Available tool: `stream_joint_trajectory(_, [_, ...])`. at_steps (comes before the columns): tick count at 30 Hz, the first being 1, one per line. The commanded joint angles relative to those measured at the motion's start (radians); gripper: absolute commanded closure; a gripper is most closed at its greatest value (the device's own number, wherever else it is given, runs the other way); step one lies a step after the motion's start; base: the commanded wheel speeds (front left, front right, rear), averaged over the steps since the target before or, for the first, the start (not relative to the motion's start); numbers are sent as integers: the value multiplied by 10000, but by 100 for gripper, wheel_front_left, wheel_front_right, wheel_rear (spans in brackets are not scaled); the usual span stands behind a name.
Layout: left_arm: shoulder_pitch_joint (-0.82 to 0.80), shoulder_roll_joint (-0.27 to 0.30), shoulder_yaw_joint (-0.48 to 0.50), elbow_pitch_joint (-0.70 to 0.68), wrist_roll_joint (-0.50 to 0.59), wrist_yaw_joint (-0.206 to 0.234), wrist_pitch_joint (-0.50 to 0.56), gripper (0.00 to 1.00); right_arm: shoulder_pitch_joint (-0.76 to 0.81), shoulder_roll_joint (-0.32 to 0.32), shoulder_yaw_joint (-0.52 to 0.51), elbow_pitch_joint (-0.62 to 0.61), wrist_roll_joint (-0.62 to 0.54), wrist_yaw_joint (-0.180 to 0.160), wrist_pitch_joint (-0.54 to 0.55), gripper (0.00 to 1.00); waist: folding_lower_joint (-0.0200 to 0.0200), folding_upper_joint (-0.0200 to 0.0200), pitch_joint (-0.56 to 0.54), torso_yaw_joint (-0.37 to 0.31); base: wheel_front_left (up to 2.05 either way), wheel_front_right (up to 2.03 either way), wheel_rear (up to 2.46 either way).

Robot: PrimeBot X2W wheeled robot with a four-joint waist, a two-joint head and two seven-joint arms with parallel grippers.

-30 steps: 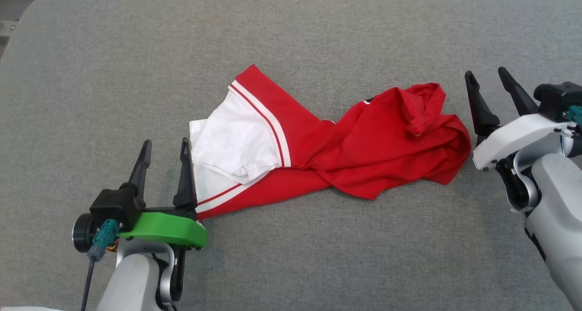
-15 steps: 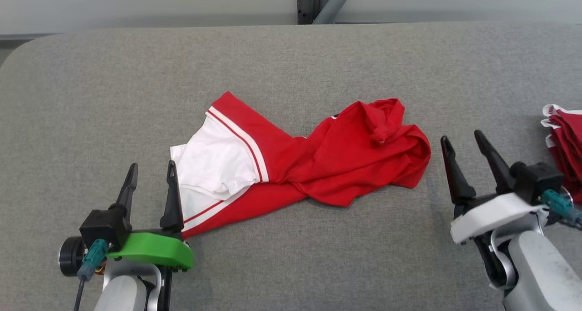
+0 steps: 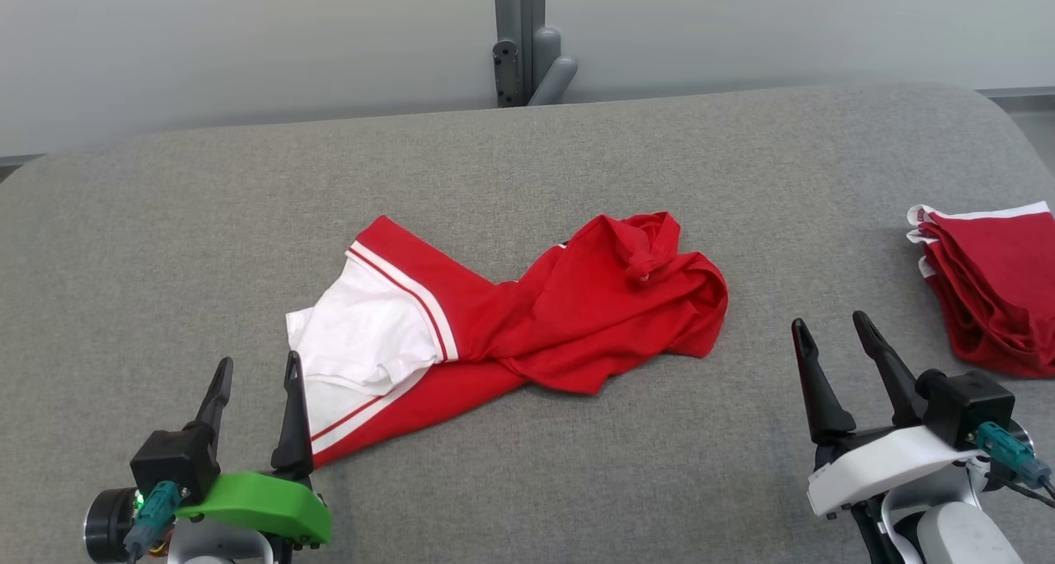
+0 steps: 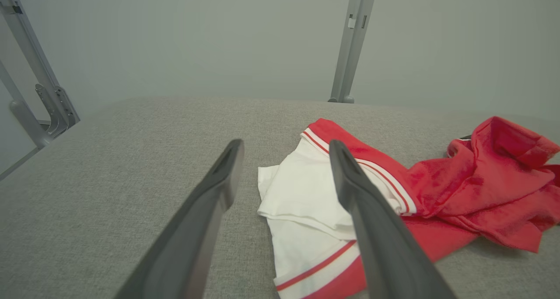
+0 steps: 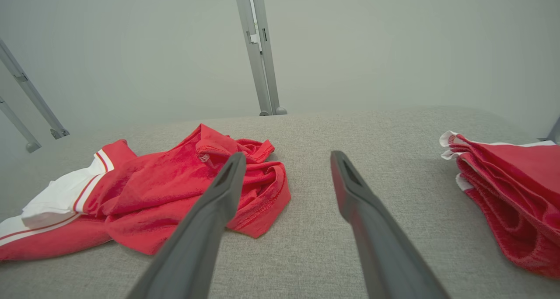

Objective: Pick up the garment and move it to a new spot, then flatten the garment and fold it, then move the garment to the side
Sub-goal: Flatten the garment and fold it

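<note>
Garment (image 3: 527,317) lies crosswise between two empty grippers

Its crumpled long axis runs from just beside the inner finger of the left gripper (image 3: 258,359) toward the right gripper (image 3: 828,321), which stands clear of the red end. Both have their jaws spread wide and hold nothing. The left arm is nearer.

garment (image 3: 527,317): red, white panel, red and white stripes
stack (image 3: 993,288): red, white edges
table (image 3: 577,465): grey
left gripper (image 3: 254,374): dark fingers, green mount
</note>
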Motion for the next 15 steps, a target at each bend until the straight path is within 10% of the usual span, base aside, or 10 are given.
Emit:
stream_joint_trajectory(1, [131, 67, 19, -65, -32, 71, 53, 0, 138, 45, -61, -144, -104, -11, 66, 0, 1, 0, -52, -43, 0, 0, 0])
stream_joint_trajectory(15, [25, 151, -8, -191, -221, 107, 320, 0, 239, 198, -187, -640, -134, -11, 275, 0, 1, 0, 64, -35, 0, 0, 0])
